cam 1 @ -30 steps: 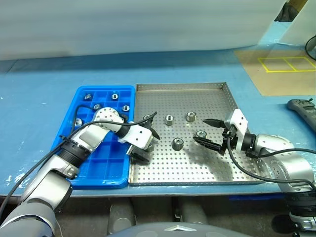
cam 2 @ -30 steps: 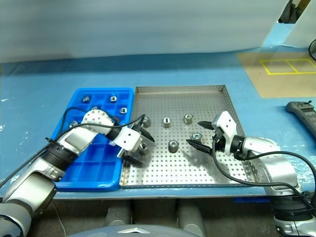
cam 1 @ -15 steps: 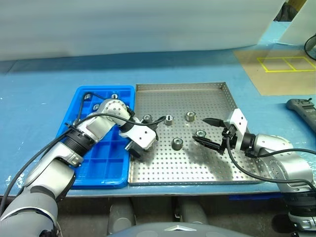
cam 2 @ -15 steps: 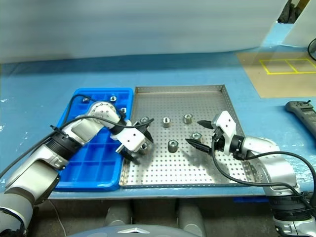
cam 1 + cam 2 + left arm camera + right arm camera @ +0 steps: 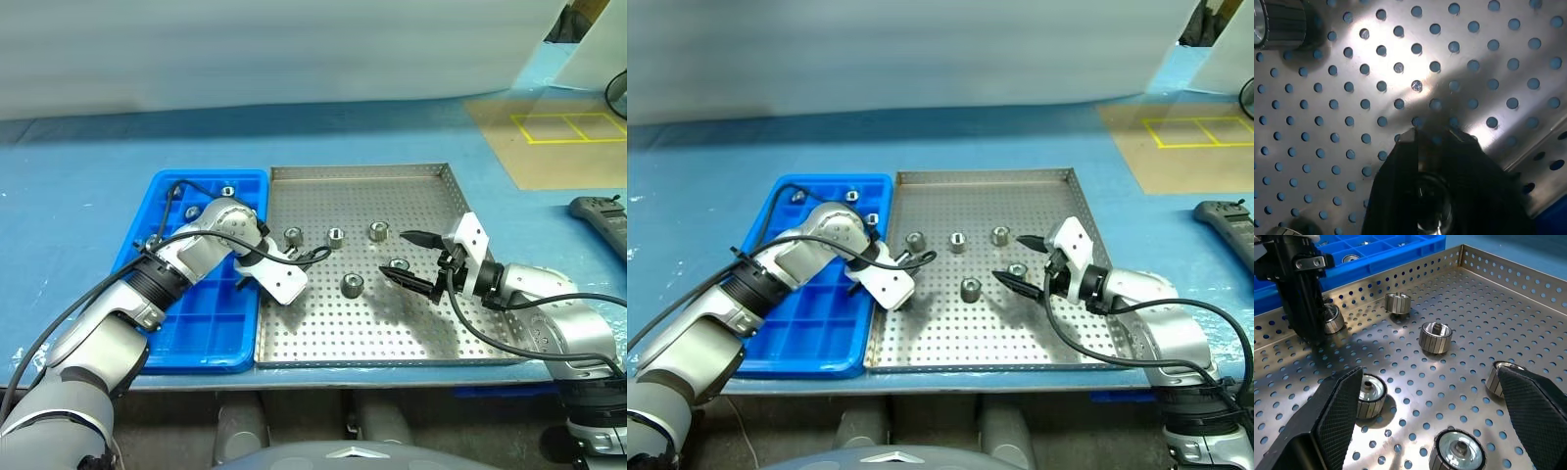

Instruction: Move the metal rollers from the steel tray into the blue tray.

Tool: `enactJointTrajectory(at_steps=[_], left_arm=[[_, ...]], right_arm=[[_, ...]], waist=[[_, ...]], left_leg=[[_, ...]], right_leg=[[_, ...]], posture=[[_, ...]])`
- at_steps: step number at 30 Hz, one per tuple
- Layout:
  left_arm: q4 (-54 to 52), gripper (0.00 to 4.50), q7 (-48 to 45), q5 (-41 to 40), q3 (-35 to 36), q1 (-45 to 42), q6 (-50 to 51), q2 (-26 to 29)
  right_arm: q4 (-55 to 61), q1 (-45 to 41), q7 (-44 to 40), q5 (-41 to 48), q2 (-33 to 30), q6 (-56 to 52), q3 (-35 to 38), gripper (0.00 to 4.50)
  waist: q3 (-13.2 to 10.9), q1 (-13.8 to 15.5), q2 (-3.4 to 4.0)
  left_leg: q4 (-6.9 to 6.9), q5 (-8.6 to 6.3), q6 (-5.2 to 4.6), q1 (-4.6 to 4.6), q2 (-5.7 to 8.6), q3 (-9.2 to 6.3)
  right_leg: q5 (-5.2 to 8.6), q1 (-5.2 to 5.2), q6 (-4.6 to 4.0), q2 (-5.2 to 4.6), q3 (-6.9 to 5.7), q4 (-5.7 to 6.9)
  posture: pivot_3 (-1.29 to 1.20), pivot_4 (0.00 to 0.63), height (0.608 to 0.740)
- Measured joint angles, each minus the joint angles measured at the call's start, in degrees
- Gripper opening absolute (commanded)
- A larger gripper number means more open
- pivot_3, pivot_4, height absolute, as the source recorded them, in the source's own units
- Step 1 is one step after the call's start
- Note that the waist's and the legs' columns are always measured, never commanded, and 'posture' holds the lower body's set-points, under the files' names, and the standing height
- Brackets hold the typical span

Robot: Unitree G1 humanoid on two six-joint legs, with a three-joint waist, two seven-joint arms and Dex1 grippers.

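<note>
The large square silver steel tray with its dotted perforated floor is sitting in the centre of the head view, and the bright blue plastic tray with its grid of square compartments is lying flush against its left rim; several small shiny metal rollers are resting in the upper compartments of the blue tray. In the steel tray, four silver rollers are showing in the upper middle: one at upper left, one beside it, one further right, one lower down in the centre; a fifth is lying between the right gripper's fingers. The left gripper is reaching in from the left over the steel tray's left part, its black fingers pressed together; in the left wrist view a shiny roller is sitting clamped between them, above the perforated floor near the tray's rim. The right gripper is hanging over the right middle of the steel tray, pointing leftward, its two black fingers spread wide apart; in the right wrist view they are framing loose rollers on the floor, touching none. A dark handset is lying at the far right edge.
</note>
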State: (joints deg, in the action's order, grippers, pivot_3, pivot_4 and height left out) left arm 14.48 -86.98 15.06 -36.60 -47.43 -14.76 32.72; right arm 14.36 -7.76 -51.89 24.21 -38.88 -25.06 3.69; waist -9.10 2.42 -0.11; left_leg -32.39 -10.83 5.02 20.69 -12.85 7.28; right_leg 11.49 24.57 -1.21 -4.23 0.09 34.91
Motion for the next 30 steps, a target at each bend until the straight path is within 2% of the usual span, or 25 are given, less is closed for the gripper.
enactJointTrajectory(at_steps=[8,11,19,30], left_arm=[[1.57,0.05,3.07,1.66,0.41,-0.51,-1.57,-0.92],[1.69,0.85,3.72,1.64,0.59,-0.61,-1.56,-1.29],[2.49,3.65,5.36,1.76,0.64,-1.69,-0.94,-2.43],[7.93,3.65,7.32,6.09,0.3,-7.11,-4.58,-2.55]], right_arm=[[0.01,-0.04,0.59,0.0,0.25,-0.15,0.0,4.5],[0.01,0.02,0.86,0.0,0.56,-0.28,-0.08,4.5],[0.01,0.05,1.14,0.0,0.92,-0.47,-0.45,4.5],[0.02,0.15,2.13,-0.01,1.8,-0.55,-1.05,4.5]], waist=[[0.01,0.12,0.02],[0.01,0.12,0.02],[0.01,0.11,0.01],[0.0,-0.1,0.0]], left_leg=[[-0.01,0.0,-0.01,-0.02,0.02,0.0],[0.0,0.0,-0.01,0.0,0.01,0.0],[0.02,-0.05,-0.1,0.1,0.0,-0.01],[0.05,-0.04,-0.09,0.09,0.0,-0.01]], right_leg=[[0.0,-0.08,0.01,-0.04,-0.01,-0.03],[0.0,-0.08,0.0,-0.03,-0.02,-0.07],[0.0,-0.06,0.0,-0.03,-0.05,-0.17],[0.0,-0.03,0.01,0.0,-0.04,-0.17]], posture=[[-0.11,0.15,0.74],[-0.11,0.15,0.74],[-0.11,0.15,0.74],[-0.11,0.15,0.74]])
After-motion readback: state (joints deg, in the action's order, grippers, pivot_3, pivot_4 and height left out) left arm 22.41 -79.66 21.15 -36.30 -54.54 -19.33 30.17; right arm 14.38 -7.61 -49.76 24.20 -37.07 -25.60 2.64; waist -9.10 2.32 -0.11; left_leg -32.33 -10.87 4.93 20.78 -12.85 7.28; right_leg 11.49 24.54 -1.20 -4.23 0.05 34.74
